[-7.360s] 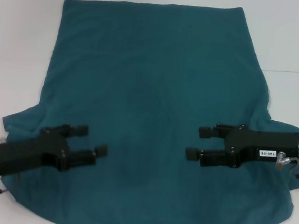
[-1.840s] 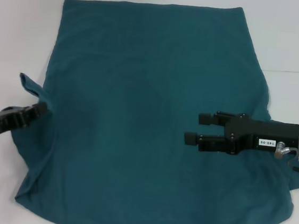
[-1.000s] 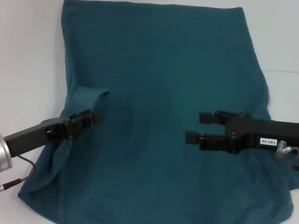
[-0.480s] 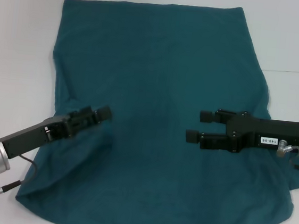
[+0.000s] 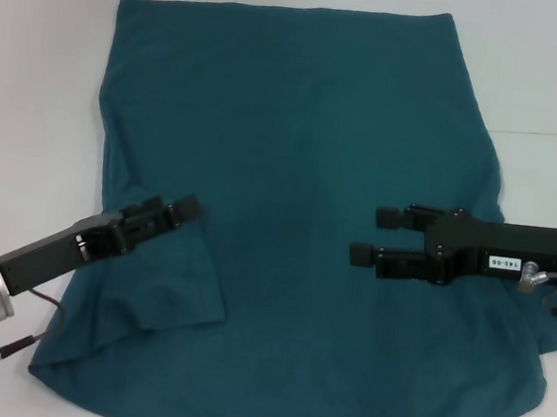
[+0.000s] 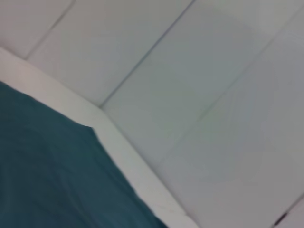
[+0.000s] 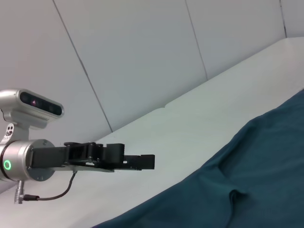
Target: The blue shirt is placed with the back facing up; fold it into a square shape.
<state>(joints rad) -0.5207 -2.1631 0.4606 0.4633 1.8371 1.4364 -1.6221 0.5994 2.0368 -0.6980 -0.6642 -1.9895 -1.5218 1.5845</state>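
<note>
Teal-blue cotton, the blue shirt (image 5: 299, 201) is spread flat on the white table (image 5: 35, 63), its long axis running away from the robot. One sleeve is seen folded inward, lying just beneath the left gripper (image 5: 174, 210), whose fingers are spread wide open. The right gripper (image 5: 375, 237) is held above the shirt's opposite half, jaws parted and empty; the unfolded sleeve lies nearer to it

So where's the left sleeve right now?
Head view: the sleeve lies folded inward on the shirt, robot's left side, just below the left end effector.
</note>
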